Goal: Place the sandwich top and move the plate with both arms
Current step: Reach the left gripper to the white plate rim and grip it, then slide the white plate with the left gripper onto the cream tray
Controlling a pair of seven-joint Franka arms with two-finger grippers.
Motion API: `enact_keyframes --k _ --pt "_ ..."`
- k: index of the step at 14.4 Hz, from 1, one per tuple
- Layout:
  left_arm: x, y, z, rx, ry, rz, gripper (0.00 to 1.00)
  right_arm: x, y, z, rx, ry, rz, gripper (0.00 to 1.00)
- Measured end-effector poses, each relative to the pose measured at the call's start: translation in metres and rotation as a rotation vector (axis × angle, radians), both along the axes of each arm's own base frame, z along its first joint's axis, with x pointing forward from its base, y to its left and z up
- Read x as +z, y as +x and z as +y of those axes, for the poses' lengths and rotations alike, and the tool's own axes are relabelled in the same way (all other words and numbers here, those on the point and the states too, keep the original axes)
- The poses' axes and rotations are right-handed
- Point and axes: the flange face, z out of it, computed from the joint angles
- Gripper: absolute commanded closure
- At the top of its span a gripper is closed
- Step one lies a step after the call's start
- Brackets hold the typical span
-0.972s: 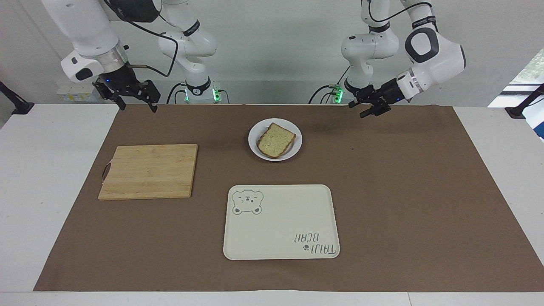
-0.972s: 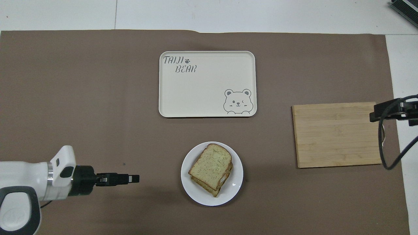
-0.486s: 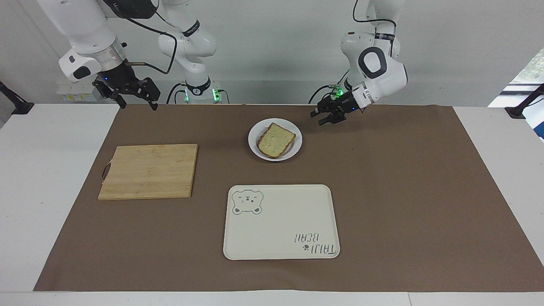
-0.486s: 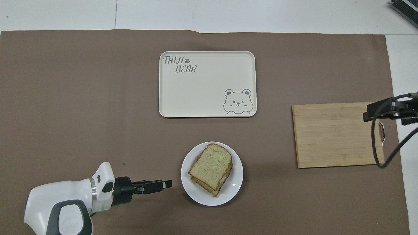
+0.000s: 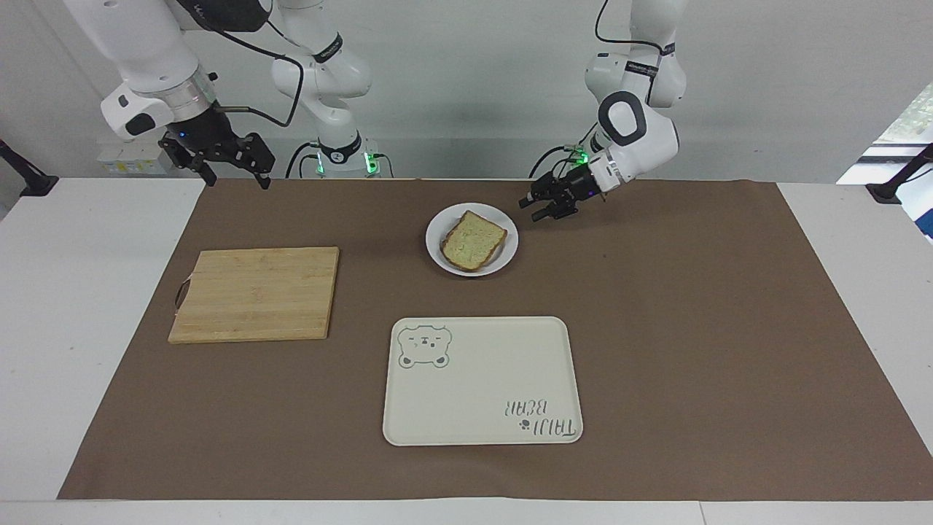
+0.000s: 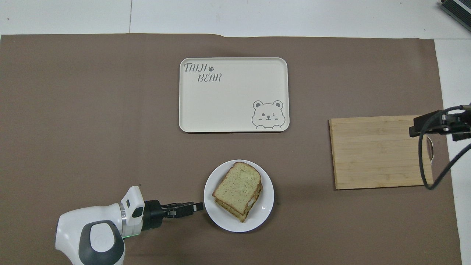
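Observation:
The sandwich top point(image 5: 474, 240), a plain bread slice with pale crumb and brown crust, lies on a stack of slices on the small white plate point(image 5: 436, 249). The slice point(image 6: 237, 185) and the plate point(image 6: 265, 212) also show in the overhead view. My left gripper point(image 5: 531, 209) is low and open, with one finger above the other. It is just beside the plate's rim on the side toward the left arm's end, and it holds nothing. It also shows in the overhead view point(image 6: 199, 207). My right gripper point(image 5: 236, 180) is open and empty, raised over the table's edge, and waits there.
A cream tray point(image 5: 482, 380) with a bear drawing lies farther from the robots than the plate. A wooden cutting board point(image 5: 256, 293) lies toward the right arm's end; the right gripper's body point(image 6: 438, 123) hangs over its handle end. A brown mat covers the table.
My left gripper has swung in low from the left arm's end of the table to the plate's rim. The right gripper has hardly moved. The plate and bread have not moved.

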Motion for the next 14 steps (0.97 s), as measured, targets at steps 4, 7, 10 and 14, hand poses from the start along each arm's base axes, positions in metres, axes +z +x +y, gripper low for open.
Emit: enact_keyframes --k 4,7,10,14 --pt "-0.027 -0.013 -0.015 0.021 -0.036 -0.009 0.57 0.000 0.000 0.000 0.000 0.000 0.000 0.00" --pt "-0.038 -0.019 -0.020 0.013 -0.028 0.009 0.59 0.000 0.000 0.000 0.000 0.000 0.000 0.00" --pt "-0.039 -0.021 -0.024 0.017 -0.034 0.016 0.59 0.000 0.000 0.000 0.000 0.000 0.000 0.00" --pt "-0.040 -0.021 -0.024 0.049 -0.045 0.028 0.59 0.000 0.000 0.000 0.000 0.000 0.000 0.00"
